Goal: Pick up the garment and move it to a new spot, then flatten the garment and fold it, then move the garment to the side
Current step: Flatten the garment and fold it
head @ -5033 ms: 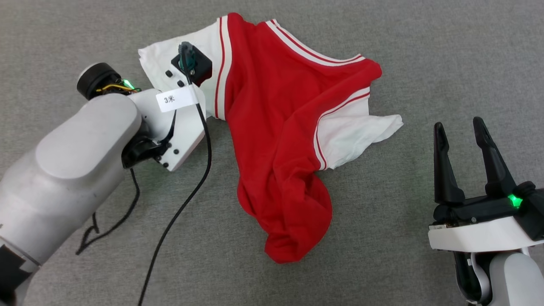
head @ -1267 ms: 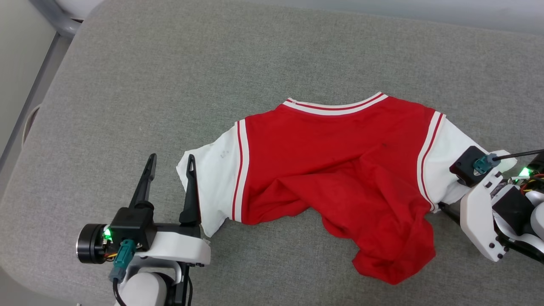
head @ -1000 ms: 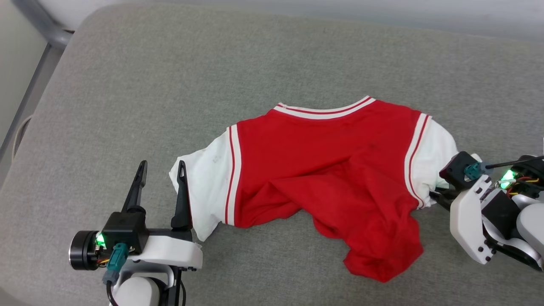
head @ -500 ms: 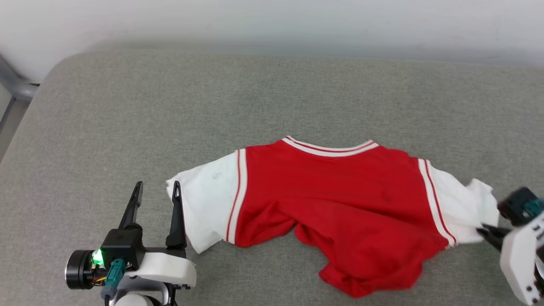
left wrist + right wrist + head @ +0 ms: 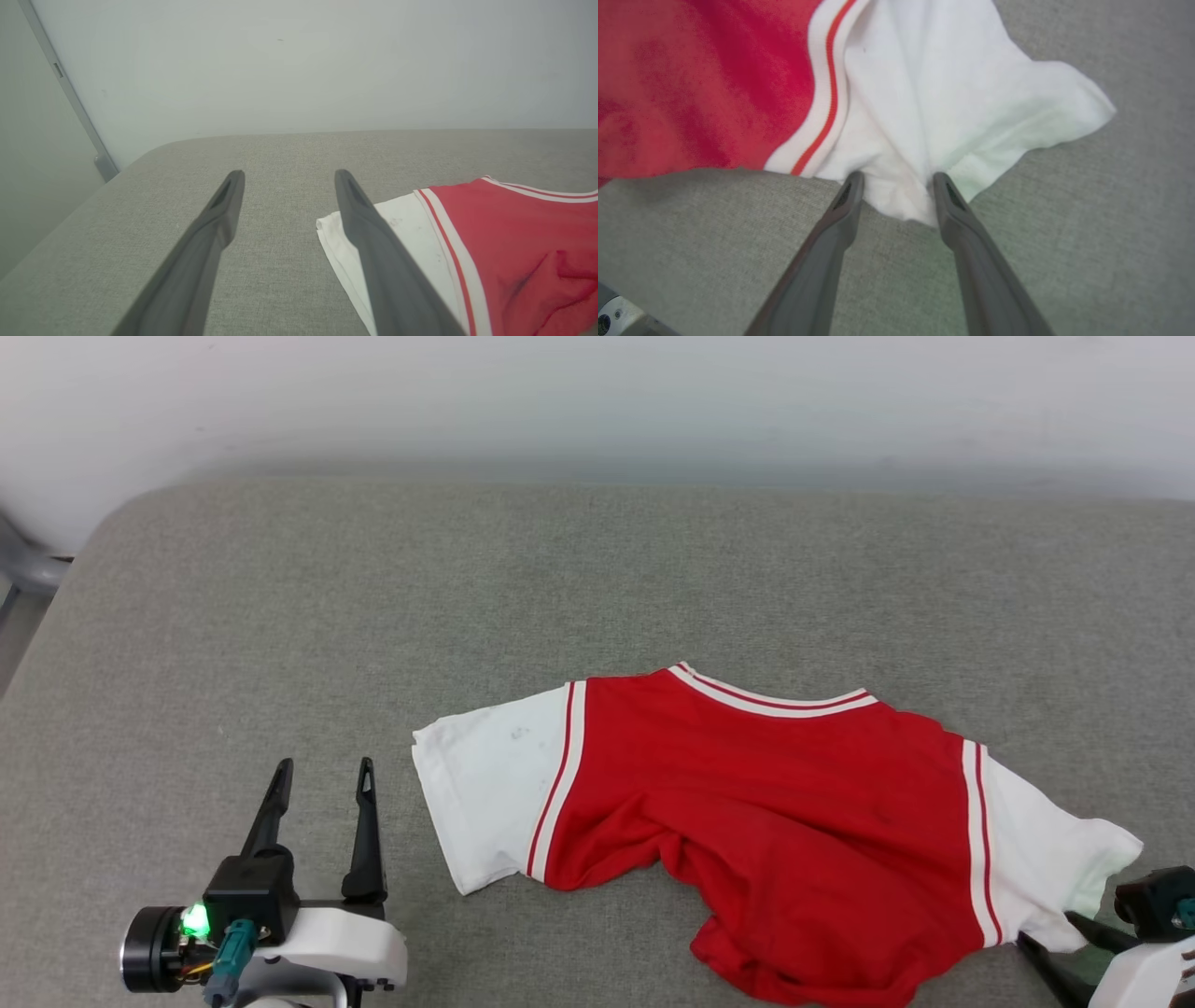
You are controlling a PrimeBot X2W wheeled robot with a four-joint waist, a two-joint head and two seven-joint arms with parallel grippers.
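Note:
The garment (image 5: 775,812), a red jersey with white sleeves and striped trim, lies on the grey cushion (image 5: 467,588), collar away from me. Its upper part is spread out and its lower red part is bunched near the front. No print shows. My left gripper (image 5: 322,779) stands open just left of the left sleeve (image 5: 490,789), apart from it. In the left wrist view that gripper (image 5: 288,177) has bare cushion between its fingers and the garment (image 5: 514,233) to its right. My right gripper (image 5: 897,182) is open, with the right sleeve's (image 5: 971,93) slack corner between its fingertips. It sits at the lower right corner (image 5: 1055,938).
A pale wall (image 5: 597,401) rises behind the cushion. The cushion's rounded left corner (image 5: 103,523) drops off beside a grey metal bar (image 5: 23,569). Bare grey fabric stretches beyond and to the left of the garment.
The camera has tilted, so the wall now shows. My right gripper, shut on the right sleeve before, has opened. The garment lies more stretched out sideways. The left gripper stays open.

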